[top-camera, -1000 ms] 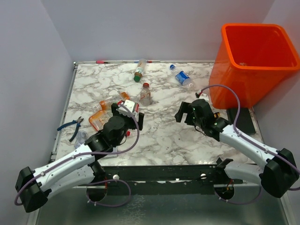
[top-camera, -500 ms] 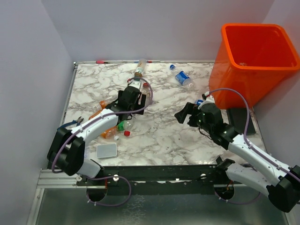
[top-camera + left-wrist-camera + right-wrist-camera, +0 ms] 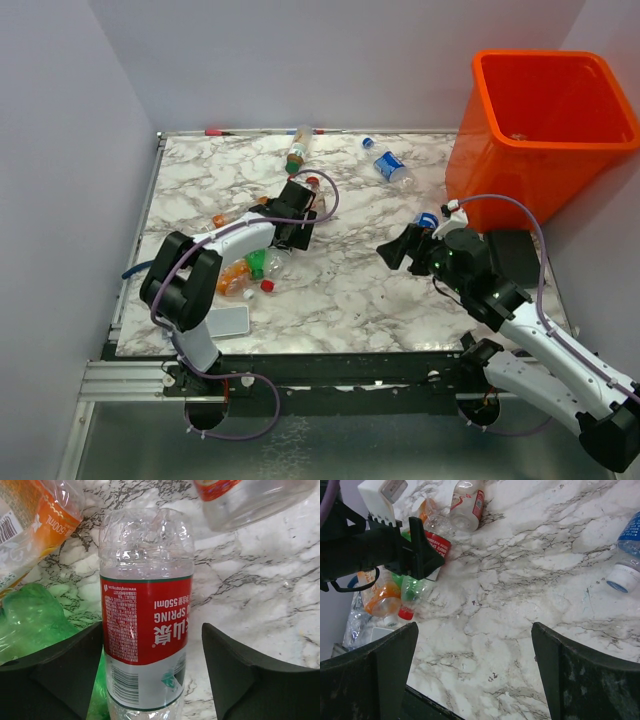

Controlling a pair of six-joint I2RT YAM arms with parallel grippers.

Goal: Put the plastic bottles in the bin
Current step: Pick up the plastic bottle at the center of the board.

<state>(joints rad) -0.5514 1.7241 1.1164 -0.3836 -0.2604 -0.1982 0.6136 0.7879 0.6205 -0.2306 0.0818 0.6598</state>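
Marble-veined table (image 3: 340, 290) in the top view, glossy white and grey, with the bin (image 3: 540, 130), a bright orange translucent tub with a rolled rim, at its far right corner. The plastic bottles lie scattered on the table: a brownish bottle (image 3: 297, 152) near the far edge, a blue-labelled bottle (image 3: 390, 167) just left of the bin, and a crumpled orange and green cluster (image 3: 245, 272) at the near left. The left gripper (image 3: 298, 228) reaches to the cluster's far end, but its jaws cannot be read from here. The right gripper (image 3: 402, 246) hovers mid-table. A flat grey-white pad (image 3: 228, 321) sits at the near left edge.

From the left wrist, what the top view hides is plain. A clear, dented red-labelled bottle (image 3: 145, 625) lies between the matte black fingers (image 3: 250, 675). The jaws stand either side of it, with a sliver of marble showing on the right, so it is not yet squeezed. Beside it lie a crushed green bottle (image 3: 35, 615) and an orange-labelled bottle (image 3: 35, 520).

From the right wrist, its own jaws are spread wide above the marble. The left arm's wedge-shaped fingers sit at the red label, and a white-capped bottle (image 3: 626, 555) lies at the right edge.
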